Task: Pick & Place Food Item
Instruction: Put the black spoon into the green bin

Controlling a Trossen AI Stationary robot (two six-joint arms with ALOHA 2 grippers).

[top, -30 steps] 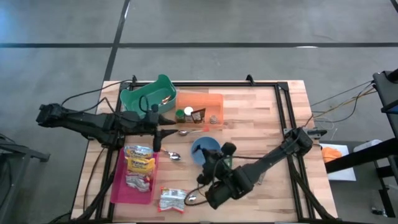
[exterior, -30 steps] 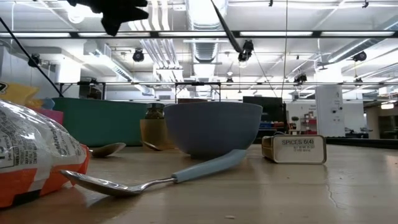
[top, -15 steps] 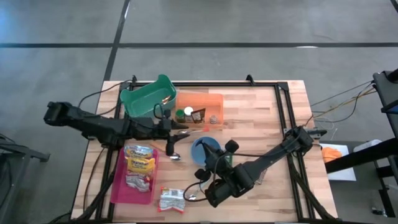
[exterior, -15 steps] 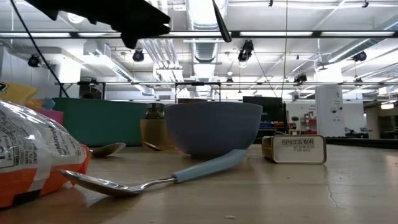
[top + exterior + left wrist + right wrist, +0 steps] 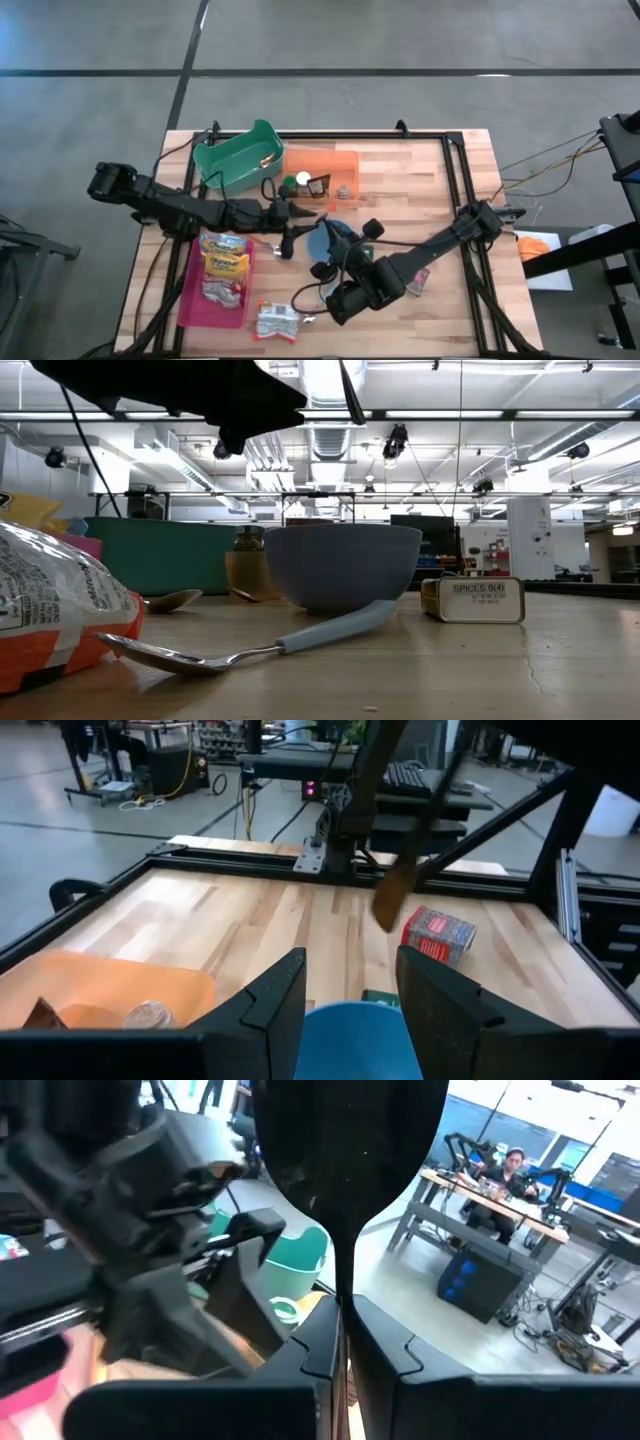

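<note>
Table: a pale wooden butcher-block top (image 5: 400, 190) edged by a black frame, standing on a grey concrete floor.
Room: an open workshop with ceiling light strips and ducting; a person sat at a far desk (image 5: 515, 1162).
Landmark: the blue bowl (image 5: 330, 238), near the table's middle.
Bowls: one.
Bins and trays: three — a green bin (image 5: 238, 157) and an orange tray (image 5: 322, 165) beyond the bowl, a pink tray (image 5: 215, 285) to the bowl's left.
Food packets: four — three in the pink tray (image 5: 226, 265), one orange-and-white packet (image 5: 274, 322) on the wood just beside that tray.
Spoons: three on the table — two (image 5: 280, 251) left of the bowl, one with a blue handle (image 5: 240, 650) in front of it.
Spice tins: two (image 5: 473, 600), right of the bowl.
Left gripper (image 5: 297, 222): hovered at the bowl's left rim, fingers parted, nothing between them.
Right gripper (image 5: 322, 290): raised in front of the bowl, fingers closed on a dark spoon-like utensil.
</note>
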